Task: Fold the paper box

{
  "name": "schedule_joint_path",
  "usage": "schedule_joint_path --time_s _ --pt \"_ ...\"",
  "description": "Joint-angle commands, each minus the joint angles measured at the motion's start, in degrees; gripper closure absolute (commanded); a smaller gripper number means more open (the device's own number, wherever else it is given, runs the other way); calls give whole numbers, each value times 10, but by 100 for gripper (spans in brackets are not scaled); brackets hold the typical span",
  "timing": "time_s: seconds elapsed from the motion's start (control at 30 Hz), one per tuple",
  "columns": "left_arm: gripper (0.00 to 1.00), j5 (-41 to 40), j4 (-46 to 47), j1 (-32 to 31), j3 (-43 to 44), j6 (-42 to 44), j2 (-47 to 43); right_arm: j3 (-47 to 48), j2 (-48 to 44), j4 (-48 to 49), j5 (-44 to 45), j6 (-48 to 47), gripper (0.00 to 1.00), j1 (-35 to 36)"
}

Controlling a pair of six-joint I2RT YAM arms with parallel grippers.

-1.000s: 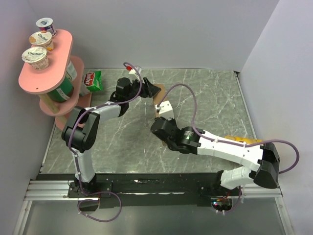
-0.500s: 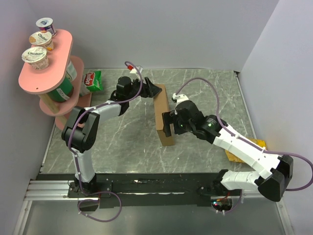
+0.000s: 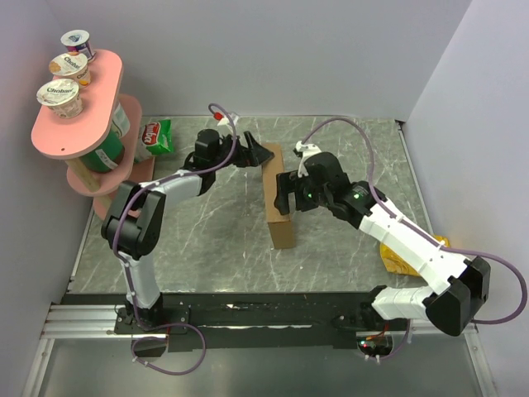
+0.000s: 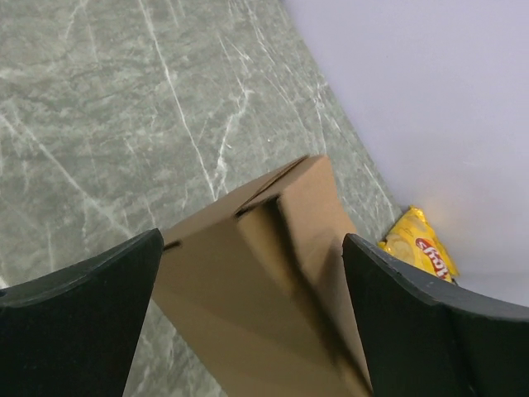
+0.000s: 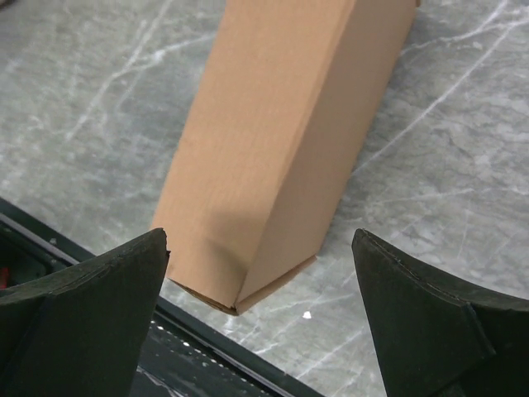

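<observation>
The paper box (image 3: 278, 203) is a folded, thin brown cardboard box standing on a narrow side in the middle of the table, running from far to near. My left gripper (image 3: 258, 155) is at its far end, jaws wide open, and in the left wrist view the box (image 4: 264, 289) fills the space between the fingers (image 4: 74, 306). My right gripper (image 3: 285, 193) hovers at the box's right side, open. In the right wrist view the box's near end (image 5: 281, 124) lies beyond the gripper (image 5: 260, 306), apart from both fingers.
A pink three-tier stand (image 3: 74, 124) with yogurt cups is at the far left, with a green snack bag (image 3: 155, 136) beside it. A yellow chip bag (image 3: 403, 256) (image 4: 417, 246) lies at the right under my right arm. The black front rail (image 5: 207, 331) edges the table.
My right arm swung from over the box to its right side and its jaws opened. The left jaws opened wider. The box now stands uncovered.
</observation>
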Motion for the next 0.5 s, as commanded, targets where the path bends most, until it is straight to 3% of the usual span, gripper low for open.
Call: schedule_joint_path --time_s 0.0,0.33,0.47 --pt "4 55 35 32 -16 -44 -44 23 -12 52 -55 -9 0 -24" --pt "4 56 29 68 -37 -39 -89 16 33 88 -82 -14 0 -54" --pt "4 52 -17 76 -33 -17 -108 19 44 108 -75 -19 0 -59"
